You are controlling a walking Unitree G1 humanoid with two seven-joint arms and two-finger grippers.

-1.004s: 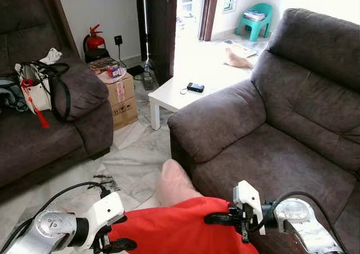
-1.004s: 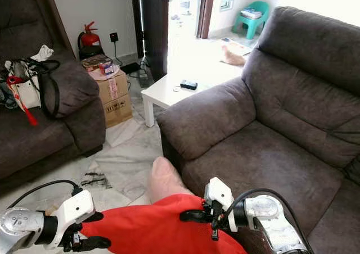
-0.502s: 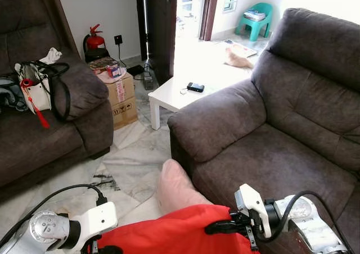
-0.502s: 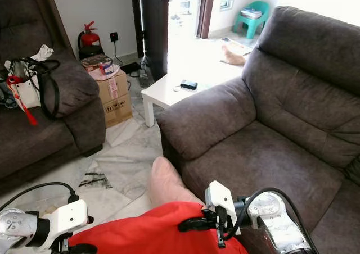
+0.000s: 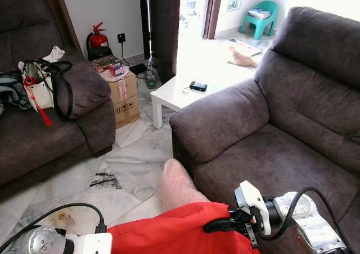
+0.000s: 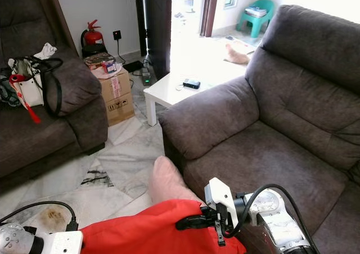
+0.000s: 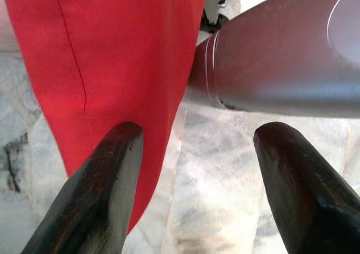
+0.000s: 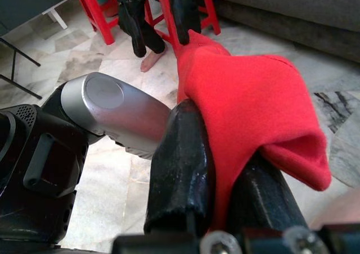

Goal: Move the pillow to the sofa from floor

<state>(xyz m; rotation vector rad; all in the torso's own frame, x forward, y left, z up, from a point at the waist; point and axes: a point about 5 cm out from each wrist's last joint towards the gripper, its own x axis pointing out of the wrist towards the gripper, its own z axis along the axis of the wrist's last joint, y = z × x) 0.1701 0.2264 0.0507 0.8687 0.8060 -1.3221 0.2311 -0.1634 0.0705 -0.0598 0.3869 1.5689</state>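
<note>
Ahead, the grey sofa (image 5: 270, 153) (marble floor (image 5: 129, 158) beside) faces the red pillow (image 5: 174, 234), pinched by the right gripper (image 8: 225, 169); left gripper (image 7: 191, 198) spread apart.

Marble floor (image 5: 135, 153) before me, bearing two dark sofas: one at my right (image 5: 270, 147), one at my left (image 5: 50, 130) with a white handbag (image 5: 36, 88) on its seat. Cardboard boxes (image 5: 125, 96) and a red fire extinguisher (image 5: 98, 39) stand on the floor. The white tabletop (image 5: 180, 94) carries a small black device (image 5: 197, 86).

Bright doorway glare, sharp, unevenly lit
</note>
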